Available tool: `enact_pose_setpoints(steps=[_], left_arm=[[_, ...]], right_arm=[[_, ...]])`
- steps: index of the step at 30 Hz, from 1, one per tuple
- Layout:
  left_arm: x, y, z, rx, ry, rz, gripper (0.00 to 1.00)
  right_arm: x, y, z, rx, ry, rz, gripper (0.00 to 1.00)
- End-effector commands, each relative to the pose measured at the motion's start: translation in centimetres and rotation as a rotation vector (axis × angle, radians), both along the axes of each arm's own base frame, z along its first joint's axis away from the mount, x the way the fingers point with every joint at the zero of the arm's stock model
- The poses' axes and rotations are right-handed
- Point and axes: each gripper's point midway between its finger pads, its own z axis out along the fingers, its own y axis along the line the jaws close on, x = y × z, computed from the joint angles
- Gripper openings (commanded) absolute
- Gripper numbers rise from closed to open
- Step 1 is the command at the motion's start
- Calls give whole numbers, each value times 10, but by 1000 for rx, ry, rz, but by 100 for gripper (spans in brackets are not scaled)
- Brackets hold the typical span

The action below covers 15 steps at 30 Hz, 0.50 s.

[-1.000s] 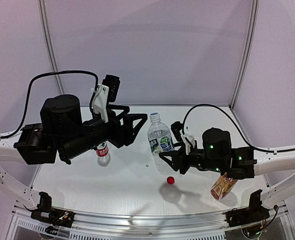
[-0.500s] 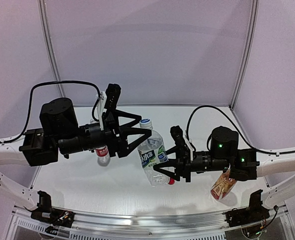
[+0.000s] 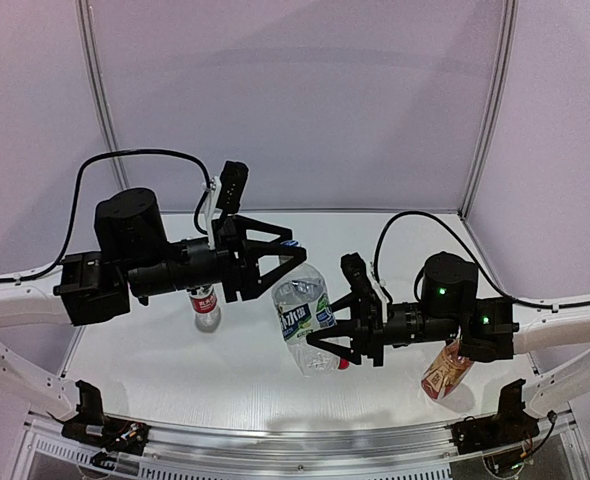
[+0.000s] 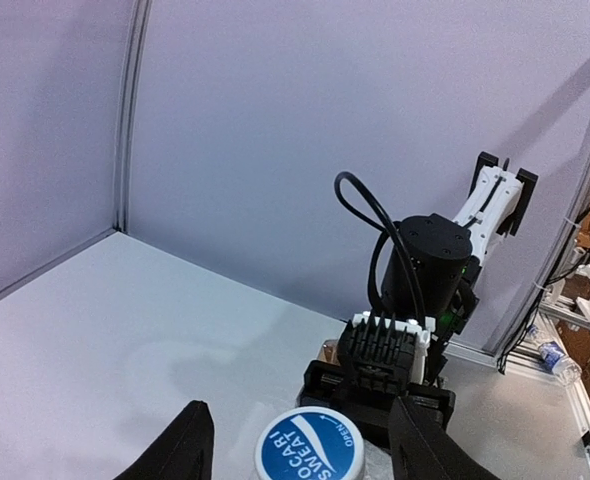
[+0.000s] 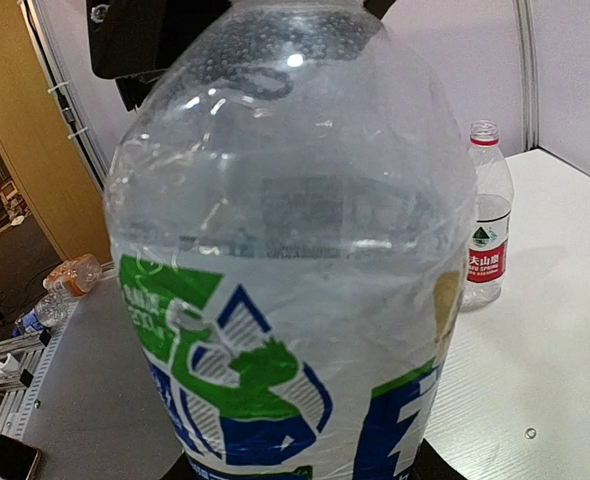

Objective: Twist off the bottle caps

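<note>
Top external view has the right gripper (image 3: 330,335) clenched around the lower body of the clear plastic bottle with the green-blue label (image 3: 300,305), which it holds off the white table (image 3: 255,380) and leans neck-first towards the other arm. Its round blue-and-white screw cap (image 4: 310,452) sits between the spread fingers (image 4: 187,445) of the left gripper (image 3: 293,254). In the left wrist view both fingers stand apart from the cap rim, so that tool is released and grasping nothing.

We judge the step in hand to be closing on this cap and twisting it off.

Several things could spoil it:
- The cap lies low at the edge of the left wrist view. If the fingers close only on its top edge, they may skid off once the wrist turns.
- The bottle wall looks thin and crumpled in the right wrist view. A weak hold lets the bottle spin along with the cap, while a hard one crushes it.
- The neck is tilted, so any liquid inside could spill when the cap loosens. We cannot tell how full it is.

Beyond the held bottle, under the left arm, the clear plastic bottle with the red label (image 5: 485,220) stands upright with a bare neck. Beneath the right arm lies the amber drink bottle with the red-gold label (image 3: 445,372)
</note>
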Motion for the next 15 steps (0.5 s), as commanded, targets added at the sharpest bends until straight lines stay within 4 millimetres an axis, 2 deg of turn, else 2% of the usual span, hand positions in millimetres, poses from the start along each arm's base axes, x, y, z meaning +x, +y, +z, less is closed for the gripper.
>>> enact_pose_setpoints(steps=[1,5,9,15], left_arm=[[-6,-6,10,-31,0,-57,55],[-5,-8,8,-27,4,-58,46],[-4,-9,8,-33,5,-59,31],[-1,-8,8,-37,26,-39,28]], right_arm=[[-2,-2,5,21,-14,11,0],[-3,-3,5,22,-15,12,0],[-2,-2,4,18,-15,7,0],[2,-2,2,6,-13,-11,0]])
